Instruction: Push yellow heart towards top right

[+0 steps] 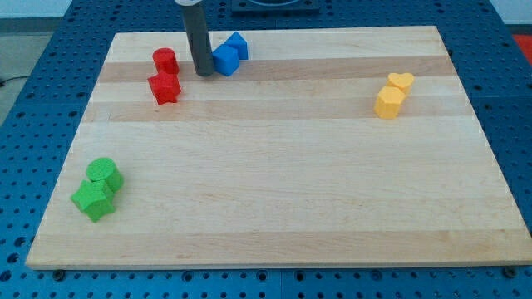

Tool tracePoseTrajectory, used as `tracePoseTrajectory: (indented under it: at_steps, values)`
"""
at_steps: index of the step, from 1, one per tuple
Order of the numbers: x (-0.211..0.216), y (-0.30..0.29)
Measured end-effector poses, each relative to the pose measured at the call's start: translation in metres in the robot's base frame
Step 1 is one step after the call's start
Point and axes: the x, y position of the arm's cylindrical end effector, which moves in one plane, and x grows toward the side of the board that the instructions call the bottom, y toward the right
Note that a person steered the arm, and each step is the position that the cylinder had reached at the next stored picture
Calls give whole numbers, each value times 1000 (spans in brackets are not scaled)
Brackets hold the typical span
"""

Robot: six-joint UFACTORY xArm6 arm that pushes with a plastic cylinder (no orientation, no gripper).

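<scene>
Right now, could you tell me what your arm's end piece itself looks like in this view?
It shows as a straight, plain rod, dark grey with a smooth matte surface and a round cross-section, entering from the view's top edge. My tip ends bluntly. No cables, markings or labels show on it, and the arm above is out of frame.

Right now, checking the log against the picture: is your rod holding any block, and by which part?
Nothing is held. My tip only pushes; it stands between the red blocks and the blue blocks, far from the yellow heart.
</scene>
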Motion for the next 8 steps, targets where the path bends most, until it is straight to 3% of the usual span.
tracePoseTrajectory:
  at_steps: [2,4,7,8]
  values:
    - [-32,23]
    - [-25,-11]
    - [-16,10]
    - [17,58]
